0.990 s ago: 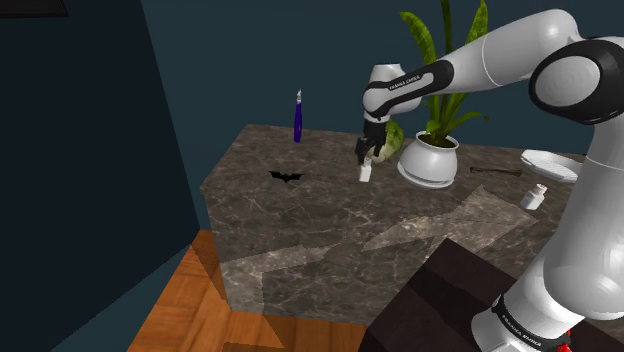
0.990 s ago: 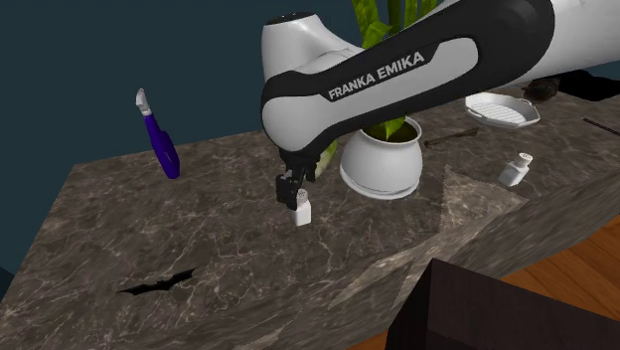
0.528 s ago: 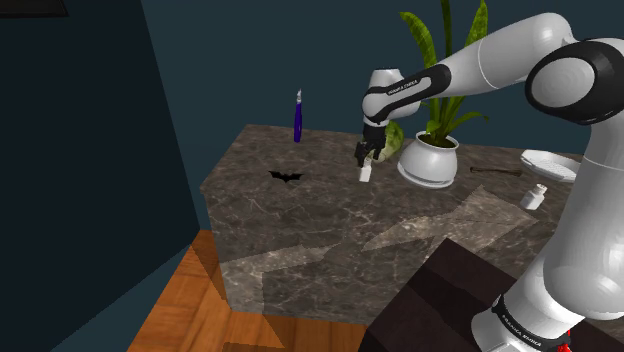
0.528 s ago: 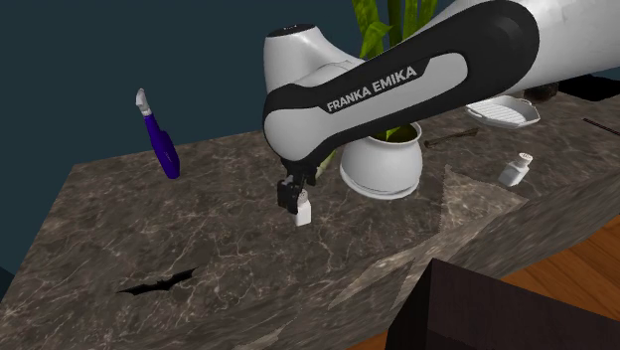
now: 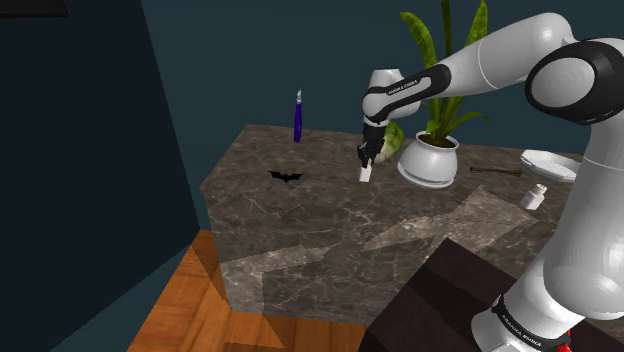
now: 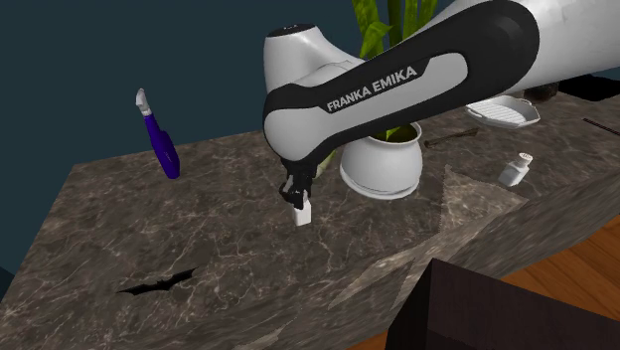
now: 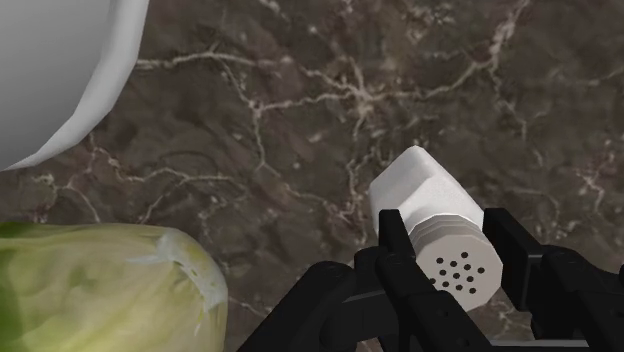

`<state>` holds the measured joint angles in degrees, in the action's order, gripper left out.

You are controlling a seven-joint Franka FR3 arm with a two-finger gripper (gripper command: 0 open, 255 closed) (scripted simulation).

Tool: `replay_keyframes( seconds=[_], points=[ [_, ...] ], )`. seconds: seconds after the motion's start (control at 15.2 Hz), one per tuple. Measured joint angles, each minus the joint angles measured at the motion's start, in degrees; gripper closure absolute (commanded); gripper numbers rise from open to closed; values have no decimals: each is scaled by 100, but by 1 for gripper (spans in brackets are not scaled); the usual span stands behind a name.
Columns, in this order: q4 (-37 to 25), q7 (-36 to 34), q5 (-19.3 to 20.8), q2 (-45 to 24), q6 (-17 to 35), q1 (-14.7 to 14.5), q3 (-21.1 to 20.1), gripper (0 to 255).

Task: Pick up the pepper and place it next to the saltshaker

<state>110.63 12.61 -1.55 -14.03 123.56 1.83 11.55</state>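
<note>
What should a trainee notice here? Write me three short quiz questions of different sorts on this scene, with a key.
1. True or false: the jaws clasp the white shaker at its perforated cap.
2. Which of these stands nearest the clasped shaker? A. the white plant pot B. the purple-handled tool C. the black bat-shaped mark
3. Fill in: the second shaker stands on the marble counter near a white ____.

Key: 1. True. 2. A. 3. plate.
</note>
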Motion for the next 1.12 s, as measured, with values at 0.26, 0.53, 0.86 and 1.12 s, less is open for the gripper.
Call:
replay_keyframes(
  seconds=[0.26, 0.53, 0.86, 1.12],
  points=[
    [1, 0, 0, 0, 1, 0, -1, 255],
    [-114, -6, 22, 86, -200, -2, 9, 255],
    [-302, -36, 64, 264, -561, -18, 15, 255],
    [-489, -44, 85, 354, -836, -21, 21, 255]
  ],
)
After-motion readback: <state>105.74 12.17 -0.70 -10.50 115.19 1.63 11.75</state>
